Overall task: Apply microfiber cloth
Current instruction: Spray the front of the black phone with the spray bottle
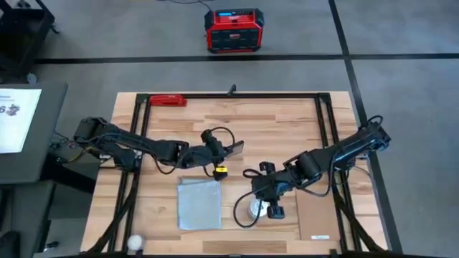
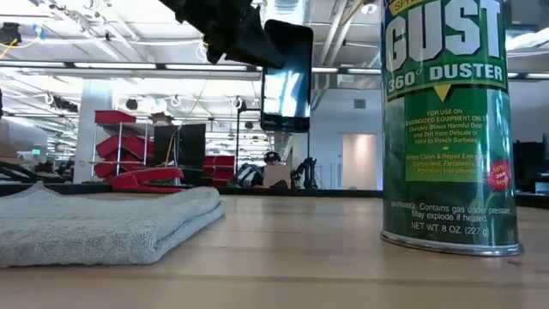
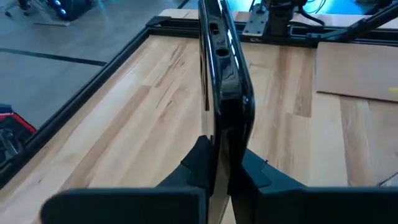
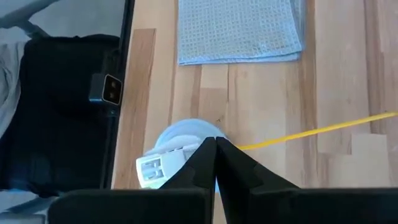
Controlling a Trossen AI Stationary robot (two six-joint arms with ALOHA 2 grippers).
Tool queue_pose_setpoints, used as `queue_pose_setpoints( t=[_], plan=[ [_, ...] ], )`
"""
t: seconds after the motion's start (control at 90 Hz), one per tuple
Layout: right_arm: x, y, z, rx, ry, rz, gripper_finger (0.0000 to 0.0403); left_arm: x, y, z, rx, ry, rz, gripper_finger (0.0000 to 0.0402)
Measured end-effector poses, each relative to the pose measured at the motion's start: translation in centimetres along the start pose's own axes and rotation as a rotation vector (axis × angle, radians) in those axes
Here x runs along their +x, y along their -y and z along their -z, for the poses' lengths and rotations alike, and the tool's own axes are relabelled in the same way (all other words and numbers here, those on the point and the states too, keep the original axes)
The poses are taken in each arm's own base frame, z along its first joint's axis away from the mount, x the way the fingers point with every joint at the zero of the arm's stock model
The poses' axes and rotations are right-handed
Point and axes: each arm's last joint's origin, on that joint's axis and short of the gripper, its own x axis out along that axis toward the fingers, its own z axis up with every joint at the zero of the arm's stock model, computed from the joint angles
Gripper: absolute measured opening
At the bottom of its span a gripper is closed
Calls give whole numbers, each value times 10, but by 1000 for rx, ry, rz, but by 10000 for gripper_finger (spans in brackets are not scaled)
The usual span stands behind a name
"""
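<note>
Green cylindrical aerosol duster can [image 2: 449,129] stands upright at the very front of the low view, resting on the pale wooden bench [image 1: 237,125]. Seen from above, its white cap [image 1: 256,208] sits right under the right hand [image 1: 267,189], and the right wrist view shows that hand's two dark fingers [image 4: 214,163] pressed together with nothing between them, just over the can's white nozzle top [image 4: 177,152].

Folded into a roughly square pad, the pale grey-blue microfiber cloth [image 1: 199,203] lies flat on the bench, just beside the right hand on the side toward the left arm, and below and slightly ahead of the left hand [image 1: 215,147]. It is touched by neither hand. In the low view its soft stacked edge [image 2: 103,223] shows at bench height.

Left hand is closed on a thin black rectangular phone [image 1: 231,148], gripping it by one long side; in the left wrist view the phone [image 3: 224,81] stands edge-on between the fingers [image 3: 199,165]. In the low view the phone [image 2: 286,75] hangs upright, well clear of the bench, its glossy face reflecting the ceiling lights. A tan rectangular patch [image 1: 317,211] lies on the bench beyond the right hand, away from the cloth.
</note>
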Motion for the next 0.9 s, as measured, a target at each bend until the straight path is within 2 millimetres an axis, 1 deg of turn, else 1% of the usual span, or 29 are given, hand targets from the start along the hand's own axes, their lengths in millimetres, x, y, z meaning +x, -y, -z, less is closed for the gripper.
queue_pose_setpoints(
  t=[0.522,0.622,0.7,0.9],
  plan=[
    [2,0,0,-7,-6,2,0,-2,4,1,-8,2,16,7],
    [2,0,-2,-47,15,2,0,-2,4,0,13,5,5,7],
    [-1,1,-4,-90,33,4,0,-4,3,0,33,8,2,7],
    [-24,3,-23,-188,140,23,0,-15,-3,-8,65,36,1,7]
  ],
)
